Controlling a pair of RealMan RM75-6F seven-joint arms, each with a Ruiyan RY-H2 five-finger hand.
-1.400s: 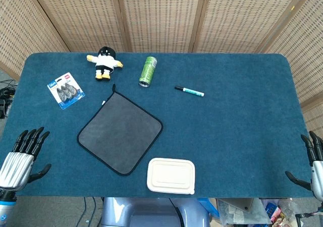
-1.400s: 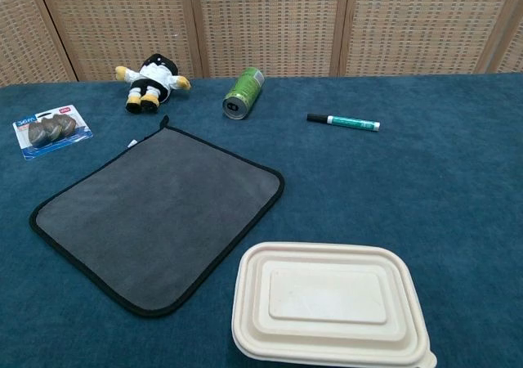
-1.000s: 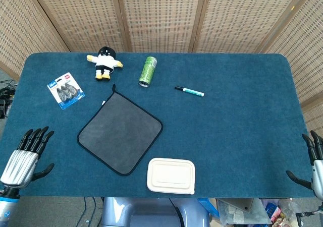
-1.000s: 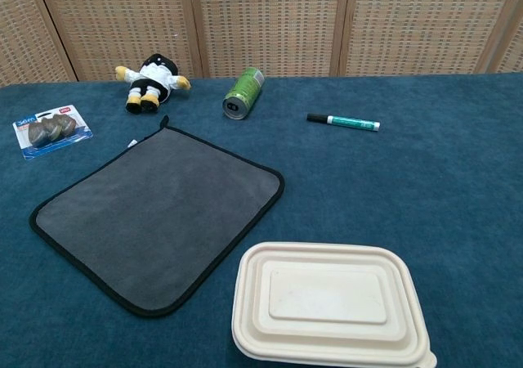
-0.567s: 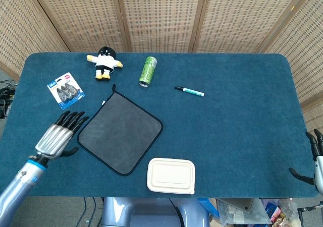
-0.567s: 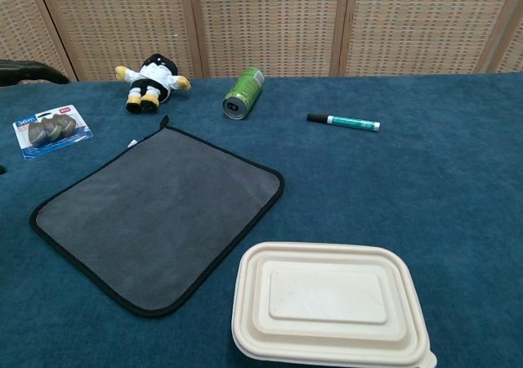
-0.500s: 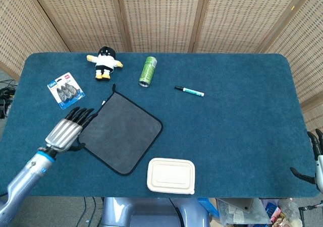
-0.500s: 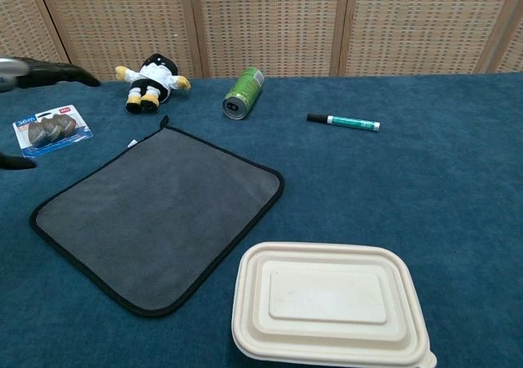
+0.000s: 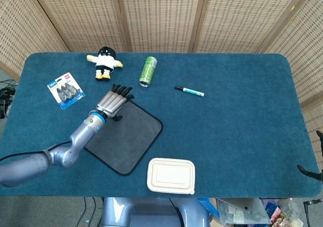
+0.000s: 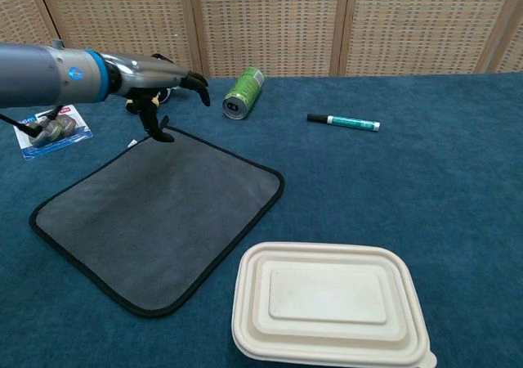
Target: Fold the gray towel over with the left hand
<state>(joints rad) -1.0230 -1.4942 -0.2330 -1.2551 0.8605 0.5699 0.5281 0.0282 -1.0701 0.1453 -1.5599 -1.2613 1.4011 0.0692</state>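
**Left robot hand over towel's far corner**

Gray towel (image 9: pixel 122 134) flat on worktop (image 9: pixel 232 131), between toy (image 9: pixel 104 62) and lidded box (image 9: pixel 171 175). Left robot hand (image 9: pixel 112 103) above its far corner, fingers spread, gripping nothing; thumb tip (image 10: pixel 160 131) down near the hem. Right robot hand (image 9: pixel 314 172) barely visible at the frame edge; state cannot be told.

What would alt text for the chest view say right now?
The robot's left hand reaches in from the left, fingers spread above the far corner of a flat gray towel on a blue table. A cream lidded container sits in front; green can and marker behind.
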